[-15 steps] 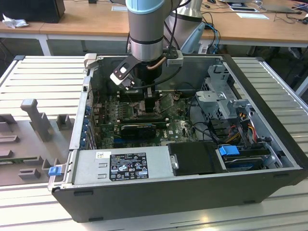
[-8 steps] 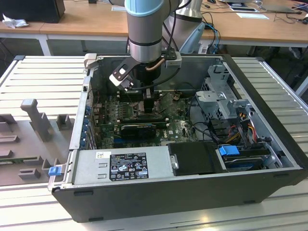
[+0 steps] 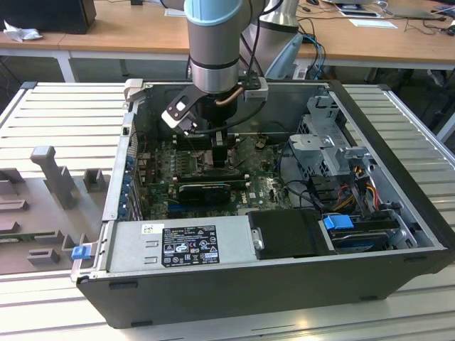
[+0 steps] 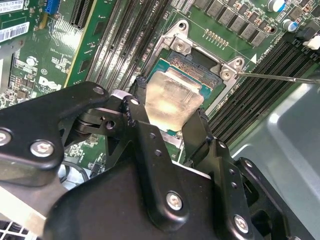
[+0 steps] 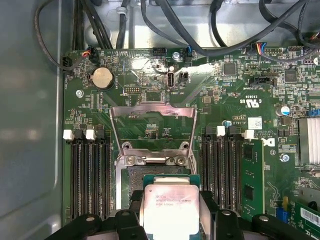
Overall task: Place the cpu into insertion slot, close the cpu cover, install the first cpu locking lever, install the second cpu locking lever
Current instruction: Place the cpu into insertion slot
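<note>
The exterior view looks down from high into the open computer case. Both wrist views sit close above the chip.

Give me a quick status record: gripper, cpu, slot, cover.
gripper: shut on the cpu, one finger on each side
cpu position: pale face up, over the insertion slot; cannot tell if it is seated
cpu cover: open, folded back from the slot

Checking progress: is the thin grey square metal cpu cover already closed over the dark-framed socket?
No, the cpu cover stands flipped open off the insertion slot, and the pale square cpu is gripped above it.
</note>
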Robot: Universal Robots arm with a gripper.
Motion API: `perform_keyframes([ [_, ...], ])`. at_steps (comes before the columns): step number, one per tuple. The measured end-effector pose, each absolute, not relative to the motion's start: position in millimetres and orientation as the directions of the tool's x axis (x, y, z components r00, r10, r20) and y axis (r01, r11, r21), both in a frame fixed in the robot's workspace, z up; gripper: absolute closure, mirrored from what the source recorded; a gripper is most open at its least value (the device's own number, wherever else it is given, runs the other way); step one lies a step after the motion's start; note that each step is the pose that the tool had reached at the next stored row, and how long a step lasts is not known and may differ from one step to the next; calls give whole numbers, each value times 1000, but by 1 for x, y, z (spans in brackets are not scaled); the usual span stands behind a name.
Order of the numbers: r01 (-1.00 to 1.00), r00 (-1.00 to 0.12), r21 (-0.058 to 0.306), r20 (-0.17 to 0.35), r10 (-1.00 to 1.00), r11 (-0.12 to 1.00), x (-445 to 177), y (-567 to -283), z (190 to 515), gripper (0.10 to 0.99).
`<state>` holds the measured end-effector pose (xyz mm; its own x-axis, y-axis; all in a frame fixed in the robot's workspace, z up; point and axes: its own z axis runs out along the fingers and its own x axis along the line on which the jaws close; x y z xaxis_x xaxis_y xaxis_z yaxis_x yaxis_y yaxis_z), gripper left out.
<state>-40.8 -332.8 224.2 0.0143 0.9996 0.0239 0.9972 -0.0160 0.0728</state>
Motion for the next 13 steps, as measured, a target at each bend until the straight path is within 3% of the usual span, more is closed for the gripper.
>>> perform_keyframes([
  [13,997,14,73,24,1000,-16,-41,-329,220,557],
])
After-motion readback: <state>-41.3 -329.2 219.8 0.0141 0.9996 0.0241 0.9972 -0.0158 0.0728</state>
